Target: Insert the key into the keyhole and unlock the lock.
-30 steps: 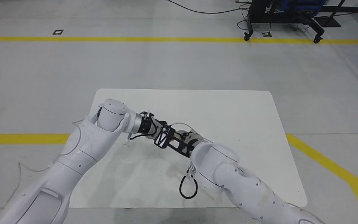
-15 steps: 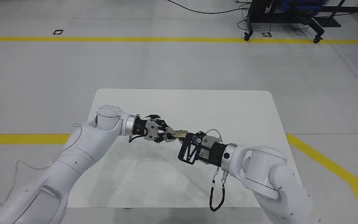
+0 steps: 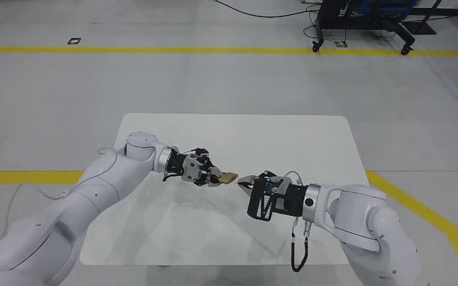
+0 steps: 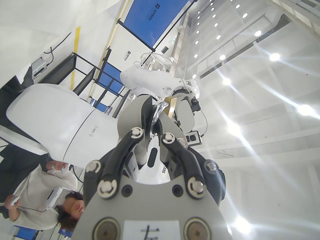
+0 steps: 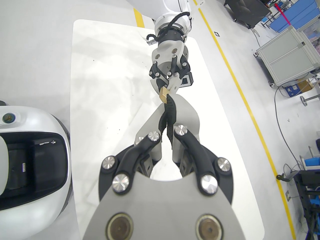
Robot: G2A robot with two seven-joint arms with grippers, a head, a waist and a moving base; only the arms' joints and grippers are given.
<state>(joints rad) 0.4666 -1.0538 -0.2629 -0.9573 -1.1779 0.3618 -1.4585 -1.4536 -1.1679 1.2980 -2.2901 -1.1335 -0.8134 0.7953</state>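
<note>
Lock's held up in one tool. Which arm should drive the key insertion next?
Right. The right tool is shut and aimed at the brass lock, tips just short of it; the left tool clamps the shackle, holding it above the table.

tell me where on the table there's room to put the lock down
Crowded at the centre, where the left gripper holds the lock facing the right gripper. The table is bare from them to its far edge, and in the near patch between left arm and right arm.

A white desk [image 3: 315,136] with rounded corners stands on a pale grey floor [image 3: 215,79]. Yellow lines [image 3: 43,176] on the floor meet its left and right edges.
</note>
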